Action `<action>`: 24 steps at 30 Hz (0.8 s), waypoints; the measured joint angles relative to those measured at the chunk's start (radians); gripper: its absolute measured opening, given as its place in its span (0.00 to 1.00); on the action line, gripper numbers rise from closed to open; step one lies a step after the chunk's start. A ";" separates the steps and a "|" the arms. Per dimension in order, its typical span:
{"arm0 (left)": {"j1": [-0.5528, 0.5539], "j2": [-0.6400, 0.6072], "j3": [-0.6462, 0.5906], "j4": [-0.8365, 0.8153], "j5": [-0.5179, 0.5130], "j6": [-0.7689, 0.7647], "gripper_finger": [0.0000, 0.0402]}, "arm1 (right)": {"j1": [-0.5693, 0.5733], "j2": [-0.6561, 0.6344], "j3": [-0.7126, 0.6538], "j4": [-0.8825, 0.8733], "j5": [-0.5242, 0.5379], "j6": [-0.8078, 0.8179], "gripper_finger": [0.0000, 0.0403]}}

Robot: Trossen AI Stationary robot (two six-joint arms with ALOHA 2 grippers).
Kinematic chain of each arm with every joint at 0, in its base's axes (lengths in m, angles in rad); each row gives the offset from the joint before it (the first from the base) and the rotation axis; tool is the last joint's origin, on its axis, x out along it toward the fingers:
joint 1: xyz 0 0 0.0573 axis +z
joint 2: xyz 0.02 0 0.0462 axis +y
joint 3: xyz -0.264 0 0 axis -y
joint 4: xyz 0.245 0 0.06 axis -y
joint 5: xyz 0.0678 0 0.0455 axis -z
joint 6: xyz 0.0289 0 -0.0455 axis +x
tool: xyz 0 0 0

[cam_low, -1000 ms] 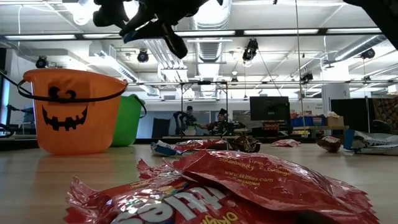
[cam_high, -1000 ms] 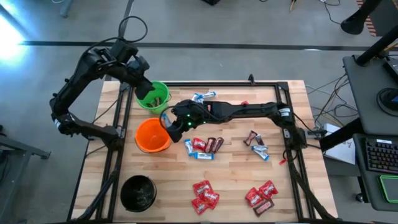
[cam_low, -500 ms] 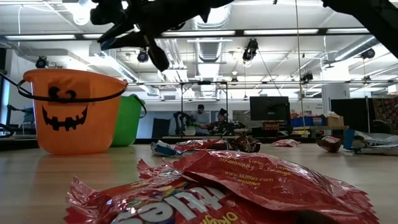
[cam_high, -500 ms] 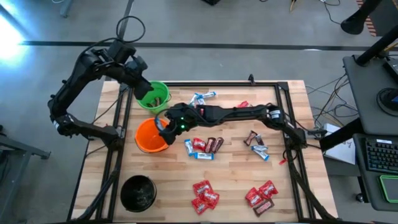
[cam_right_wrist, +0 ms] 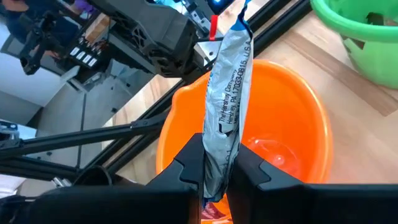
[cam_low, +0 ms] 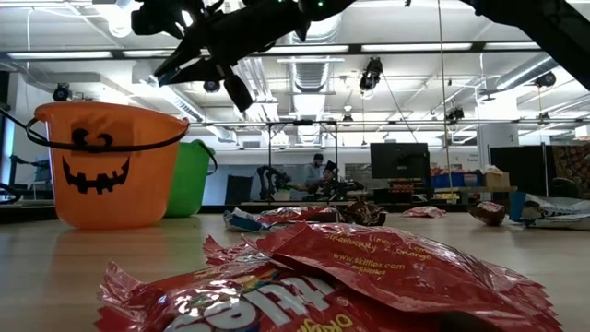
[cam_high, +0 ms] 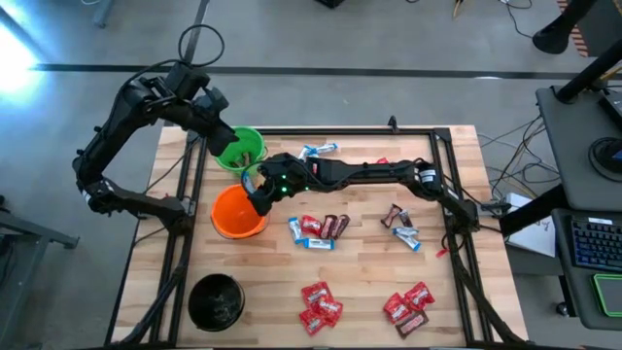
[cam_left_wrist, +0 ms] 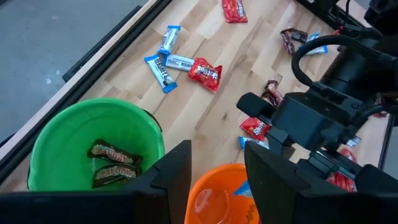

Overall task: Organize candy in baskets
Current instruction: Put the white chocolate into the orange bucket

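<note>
— Baskets? Green bucket (cam_left_wrist: pixel 93 146) holding two dark brown bars; orange bucket (cam_right_wrist: pixel 273 134) with a jack-o'-lantern face, something pale at the bottom; black bucket (cam_high: pixel 215 301) at the near-left corner, contents not discernible.

— Grippers? Right gripper (cam_right_wrist: pixel 216 163) above the orange bucket, pinching a silvery candy wrapper (cam_right_wrist: pixel 227 106) — print reads "The Hershey Company". Left gripper (cam_left_wrist: pixel 214 168) over the green bucket's rim, fingers apart, holding nothing.

— Writing? "Skittles" on a red pack (cam_low: pixel 369 263). Remaining candy scattered across the table (cam_high: pixel 364 258).

My right gripper (cam_right_wrist: pixel 214 163) is dark, its wrapper (cam_right_wrist: pixel 227 99) silver-white with black print. Orange basket (cam_right_wrist: pixel 298 118) bears a black face; green basket (cam_left_wrist: pixel 68 130) contains brown candy (cam_left_wrist: pixel 112 163). Black basket (cam_high: pixel 215 301).
</note>
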 joint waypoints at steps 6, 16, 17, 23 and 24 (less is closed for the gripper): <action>0.000 0.000 0.000 0.000 0.000 0.000 0.32 | -0.003 0.000 -0.001 -0.001 -0.008 -0.012 0.09; 0.000 0.000 0.000 0.001 0.000 -0.010 0.32 | -0.003 0.000 -0.012 -0.012 -0.034 -0.045 0.09; 0.000 0.000 0.000 0.001 0.000 -0.012 0.32 | -0.003 0.000 -0.012 -0.011 -0.031 -0.045 0.09; 0.000 0.000 0.000 0.003 0.000 -0.013 0.32 | -0.003 0.000 -0.012 -0.009 -0.029 -0.054 0.09; 0.000 0.000 0.000 0.005 0.001 -0.013 0.32 | -0.003 0.000 -0.012 -0.008 -0.029 -0.054 0.09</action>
